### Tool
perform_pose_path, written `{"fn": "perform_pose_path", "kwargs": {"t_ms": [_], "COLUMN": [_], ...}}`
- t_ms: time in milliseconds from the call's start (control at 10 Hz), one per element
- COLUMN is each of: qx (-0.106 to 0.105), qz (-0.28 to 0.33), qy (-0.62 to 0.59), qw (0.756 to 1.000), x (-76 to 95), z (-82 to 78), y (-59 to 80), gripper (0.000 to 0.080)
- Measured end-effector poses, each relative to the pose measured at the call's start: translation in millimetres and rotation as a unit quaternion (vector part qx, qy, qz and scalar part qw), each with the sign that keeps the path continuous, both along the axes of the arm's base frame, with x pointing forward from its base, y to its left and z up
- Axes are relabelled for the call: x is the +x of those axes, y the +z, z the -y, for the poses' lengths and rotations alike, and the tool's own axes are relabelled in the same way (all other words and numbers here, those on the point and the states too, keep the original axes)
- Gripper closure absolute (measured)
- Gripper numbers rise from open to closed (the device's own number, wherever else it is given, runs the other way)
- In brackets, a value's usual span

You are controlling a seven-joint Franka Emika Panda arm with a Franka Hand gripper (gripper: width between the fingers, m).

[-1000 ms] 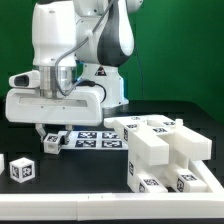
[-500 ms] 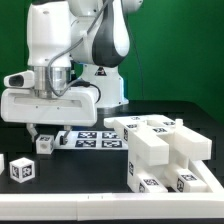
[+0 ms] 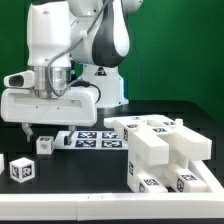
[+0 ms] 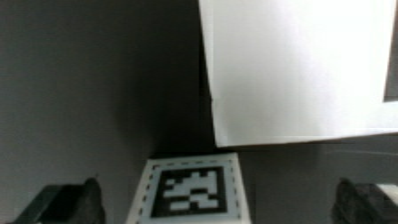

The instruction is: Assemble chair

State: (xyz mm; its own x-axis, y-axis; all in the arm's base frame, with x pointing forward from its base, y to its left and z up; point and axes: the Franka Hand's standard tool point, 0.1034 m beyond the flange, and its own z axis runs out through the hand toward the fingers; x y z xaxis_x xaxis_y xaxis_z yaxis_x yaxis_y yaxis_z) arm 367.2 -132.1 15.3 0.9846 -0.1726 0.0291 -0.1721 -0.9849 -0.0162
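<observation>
The chair (image 3: 165,150) stands partly joined as a stepped white block with tags at the exterior view's right. A small white tagged block (image 3: 45,145) rests on the black table under the arm. My gripper (image 3: 45,137) hangs just over it, open, one finger on each side and clear of it. In the wrist view the same block (image 4: 192,188) lies between the dark fingertips (image 4: 68,203), with wide gaps on both sides of it inside my gripper (image 4: 221,206). Nothing is held.
A second small tagged cube (image 3: 22,170) sits nearer the front at the exterior view's left, and another white piece (image 3: 2,163) shows at the left edge. The marker board (image 3: 95,138) lies behind the gripper; its white corner (image 4: 294,70) fills much of the wrist view.
The jaws have spread wide apart over the last second and let go of the small tagged block, which stays on the table. The arm itself has hardly moved.
</observation>
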Motion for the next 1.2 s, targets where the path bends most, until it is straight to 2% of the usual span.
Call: {"fn": "perform_pose_path", "kwargs": {"t_ms": [200,300,400,600,800,1100,1200], "qx": [0.031,0.033,0.032,0.032,0.017,-0.010,-0.008], "qz": [-0.022,-0.025,-0.015,-0.019,-0.005,0.022,0.020], "qy": [-0.004,-0.006,-0.006,-0.006,0.015,0.072,0.071], "qw": [0.999,0.999,0.999,0.999,1.000,0.997,0.997], "x": [6.8,7.4,16.2,12.6,19.8,25.4,24.9], "z": [-2.4,-3.3,-0.4,-1.5,-3.8,4.8,4.2], "y": [13.0,12.8,20.6,16.9,16.8,17.3,16.7], "gripper": [0.0151,0.0151,0.0151,0.0151,0.0151,0.0151,0.0151]}}
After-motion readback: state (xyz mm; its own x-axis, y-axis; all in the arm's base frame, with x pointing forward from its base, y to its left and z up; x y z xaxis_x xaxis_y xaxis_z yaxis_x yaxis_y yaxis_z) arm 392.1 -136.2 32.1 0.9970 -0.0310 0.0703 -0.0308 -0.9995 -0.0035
